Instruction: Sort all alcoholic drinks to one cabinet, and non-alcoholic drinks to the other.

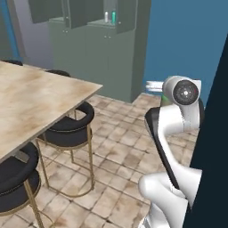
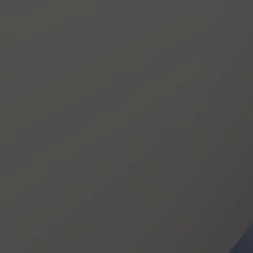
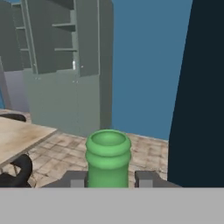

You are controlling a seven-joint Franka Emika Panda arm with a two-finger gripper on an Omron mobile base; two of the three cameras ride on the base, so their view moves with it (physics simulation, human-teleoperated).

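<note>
Green glass bottle [image 3: 108, 158] held in the robot's gripper [image 3: 109, 178], neck toward the hand camera.

The jaws are clamped on the bottle, 1 finger on each side. Beyond lie a tiled floor [image 3: 144, 151], a wooden table [image 1: 31, 100] with black stools [image 1: 71, 124] on the left, and a far grey cabinet [image 1: 95, 49] with open doors, where 2 small bottles [image 1: 110, 17] stand on a shelf.

1. No text, label, brand, number or sign can be read anywhere in the kitchen.
2. The green bottle [image 3: 108, 158] shows a plain neck, with no label or lettering legible.
</note>
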